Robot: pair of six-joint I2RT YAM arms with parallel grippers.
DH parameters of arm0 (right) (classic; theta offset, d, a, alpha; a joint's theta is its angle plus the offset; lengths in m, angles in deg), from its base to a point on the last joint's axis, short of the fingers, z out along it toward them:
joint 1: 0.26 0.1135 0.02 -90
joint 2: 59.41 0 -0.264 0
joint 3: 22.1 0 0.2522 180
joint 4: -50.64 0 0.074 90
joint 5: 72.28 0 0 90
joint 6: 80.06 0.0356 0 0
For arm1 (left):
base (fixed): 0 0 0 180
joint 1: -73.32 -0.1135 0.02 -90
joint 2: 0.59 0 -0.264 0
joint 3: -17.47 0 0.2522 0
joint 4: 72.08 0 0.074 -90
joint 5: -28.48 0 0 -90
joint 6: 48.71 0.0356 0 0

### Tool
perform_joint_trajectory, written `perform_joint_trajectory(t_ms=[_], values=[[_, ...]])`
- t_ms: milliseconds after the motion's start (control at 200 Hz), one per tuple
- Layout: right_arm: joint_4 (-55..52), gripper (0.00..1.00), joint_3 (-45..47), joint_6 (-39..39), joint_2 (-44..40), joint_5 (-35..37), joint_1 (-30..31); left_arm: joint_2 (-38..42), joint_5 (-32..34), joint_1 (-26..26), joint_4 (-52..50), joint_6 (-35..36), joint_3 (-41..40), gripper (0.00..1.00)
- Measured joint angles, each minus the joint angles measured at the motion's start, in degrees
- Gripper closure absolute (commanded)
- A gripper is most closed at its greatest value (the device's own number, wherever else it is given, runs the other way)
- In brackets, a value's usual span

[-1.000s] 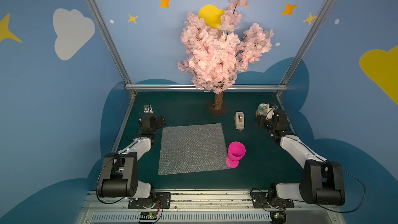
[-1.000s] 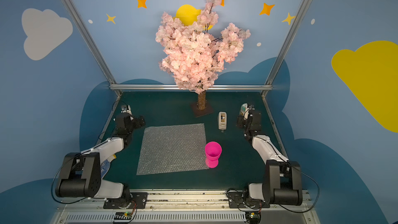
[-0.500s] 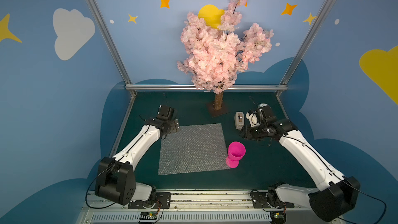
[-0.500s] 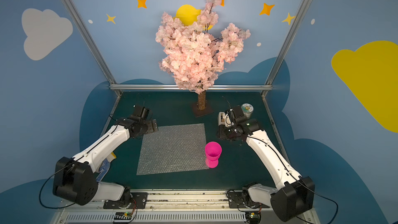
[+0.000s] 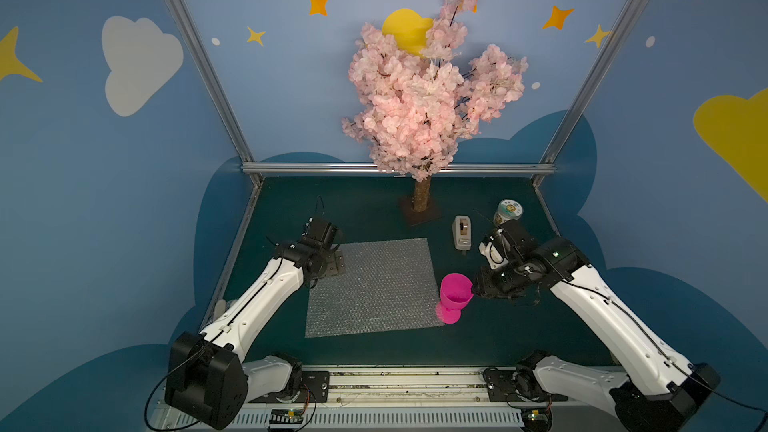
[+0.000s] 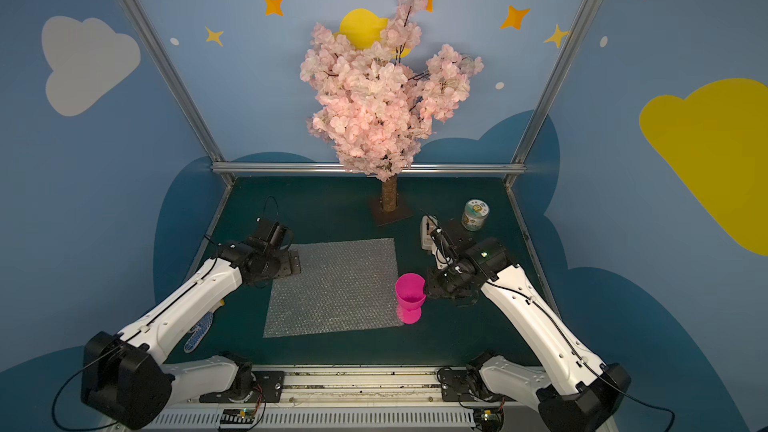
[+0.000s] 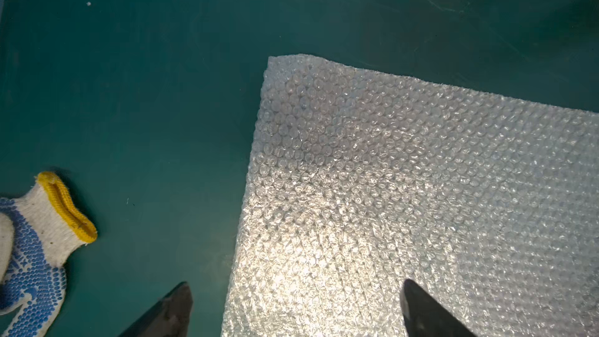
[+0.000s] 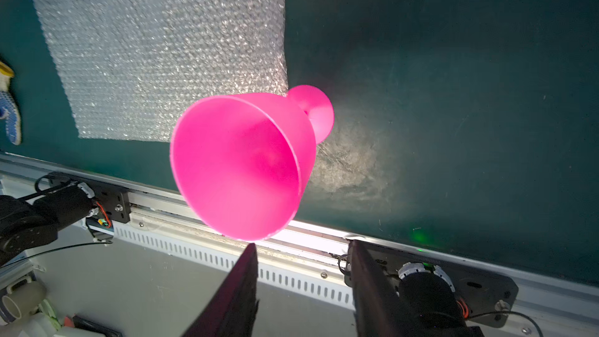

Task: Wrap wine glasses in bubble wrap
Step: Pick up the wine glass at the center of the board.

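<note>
Standing upright at the near right corner of the bubble wrap (image 5: pixel 374 284), the goblet (image 5: pixel 455 295) is flanked by the right claw (image 8: pixel 301 244), parted and empty; a rim nudge could topple it. The left claw (image 7: pixel 295 283) is held spread over the sheet's left edge. Bare bench (image 5: pixel 498 334) is seen right of the goblet.

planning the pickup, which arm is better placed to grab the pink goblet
Right. The right gripper sits beside the goblet, at its rim, jaws apart and empty. The left gripper, open, hovers over the far corner of the bubble wrap, across the sheet from the goblet.
</note>
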Motion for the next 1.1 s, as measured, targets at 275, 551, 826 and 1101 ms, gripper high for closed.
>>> perform_joint_trajectory(t_ms=[275, 551, 826, 1101], values=[[3.72, 0.58, 1.14, 0.68, 4.22, 0.98, 0.44, -1.77, 0.11, 5.42, 0.00, 1.55, 1.36, 0.01], [5.22, 0.81, 1.14, 0.15, 9.42, 3.13, 0.44, -1.53, -0.57, 13.55, 2.32, 5.09, 2.08, 0.02], [3.26, 1.00, -2.05, -2.23, 14.60, 5.68, 0.44, 2.34, -6.38, 22.93, 11.63, 12.90, -3.34, 0.08], [-6.29, 1.00, -13.51, -6.91, 18.78, 12.15, -0.31, -2.19, -10.10, 31.74, 24.06, 18.38, -5.29, 0.15]])
